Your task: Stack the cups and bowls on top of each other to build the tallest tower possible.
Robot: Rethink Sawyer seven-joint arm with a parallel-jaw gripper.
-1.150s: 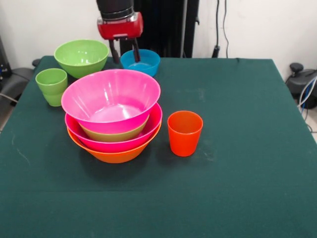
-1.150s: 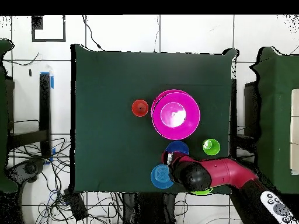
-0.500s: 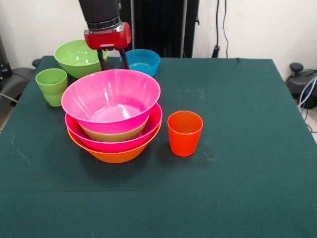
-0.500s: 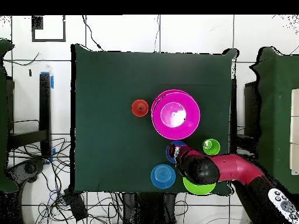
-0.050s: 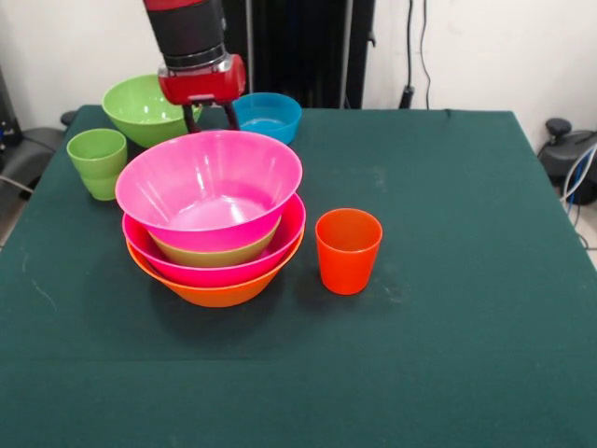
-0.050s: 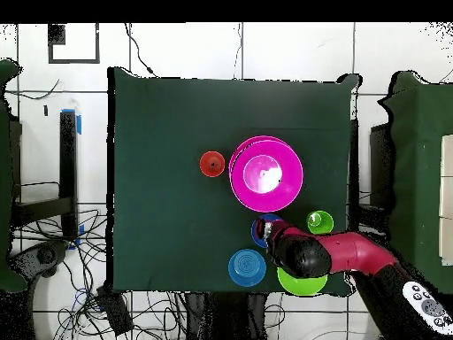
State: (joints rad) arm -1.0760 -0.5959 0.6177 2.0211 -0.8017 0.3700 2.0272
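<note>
**Q:** How far along does this tower look to you?

**A:** Going left to right in the front view: your light green cup [image 5: 97,161] sits alone at the table's left edge, not stacked. Behind it is a green bowl [image 5: 152,106], also loose. Then the tower [image 5: 215,219] itself: orange bowl [image 5: 216,293] at the bottom, a pink one [image 5: 219,269] in it, a green bowl [image 5: 215,250] nested in that, and a second pink bowl [image 5: 210,187] on top. So four pieces are in, I'd say roughly halfway.

**Q:** And the gripper?

**A:** Your gripper [image 5: 207,117] hangs just behind the tower, between the loose green bowl and the light blue bowl [image 5: 268,115]. From overhead it's over a small dark blue bowl [image 6: 265,225] that the front view hides behind the stack. The fingers [image 5: 189,119] look spread apart with nothing between them, though their tips drop out of sight behind the pink rim.

**Q:** What's left?

**A:** The loose green bowl, the light blue one, the small dark blue one, and both cups. The orange-red cup [image 5: 348,250] stands just right of the tower. My guess is the dark blue bowl is your next pick.
</note>
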